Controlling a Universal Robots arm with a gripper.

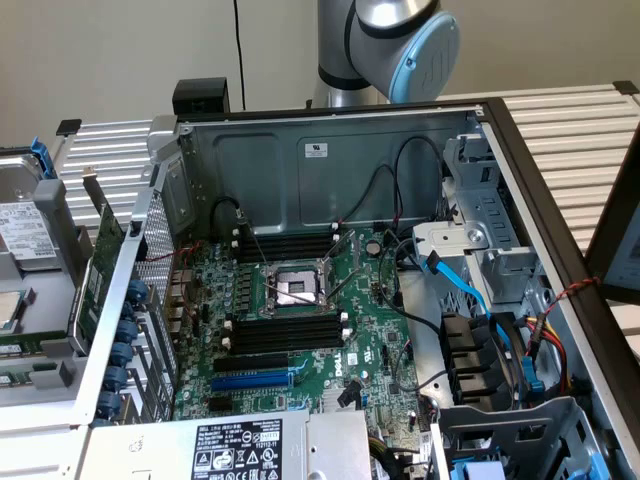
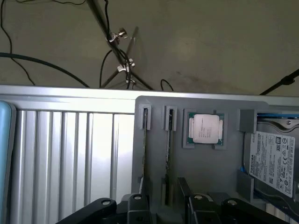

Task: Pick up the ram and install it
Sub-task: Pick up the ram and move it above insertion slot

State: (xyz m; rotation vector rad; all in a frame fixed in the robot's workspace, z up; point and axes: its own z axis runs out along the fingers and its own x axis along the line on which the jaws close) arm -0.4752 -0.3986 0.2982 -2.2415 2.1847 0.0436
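The gripper (image 2: pixel 167 207) hangs wide open, holding nothing, above the grey parts tray (image 2: pixel 205 179), its fingers (image 2: pixel 136 212) either side of the line of the ram (image 2: pixel 167 154), which stands on edge in a narrow tray slot. A second thin board (image 2: pixel 142 149) stands in the neighbouring slot just beside it, and a processor (image 2: pixel 205 129) lies in a recess on its other side, near the tray's rim. In the exterior view the arm (image 1: pixel 400 40) rises behind the open computer case (image 1: pixel 270 170), whose black memory slots (image 1: pixel 285 335) lie uncovered between the walls.
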